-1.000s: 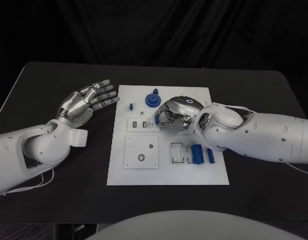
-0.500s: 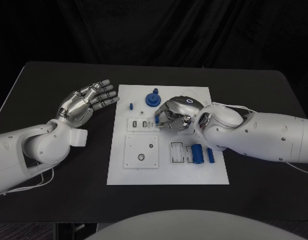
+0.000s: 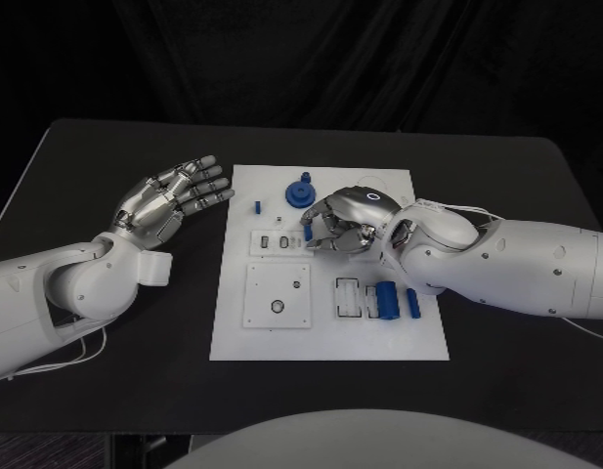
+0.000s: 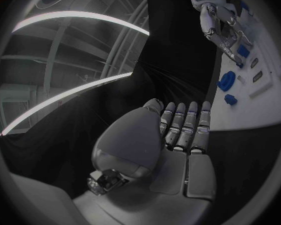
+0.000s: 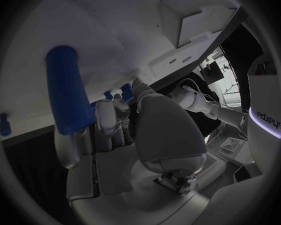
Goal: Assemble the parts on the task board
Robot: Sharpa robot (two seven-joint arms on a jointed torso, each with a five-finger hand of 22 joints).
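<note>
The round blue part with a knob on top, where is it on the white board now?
In the head view, the round blue knobbed part stands near the far edge of the white task board, just left of the right hand.

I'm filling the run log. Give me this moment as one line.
left hand: open, beside task board | right hand: over board, holds blue part | blue pieces on board

Robotics lab, test bench. Black table (image 3: 527, 371) backed by black curtain (image 3: 386, 59) at 12 o'clock; white task board (image 3: 329, 342) at centre; bare ceiling with long light strips (image 4: 72, 20) overhead.
</note>
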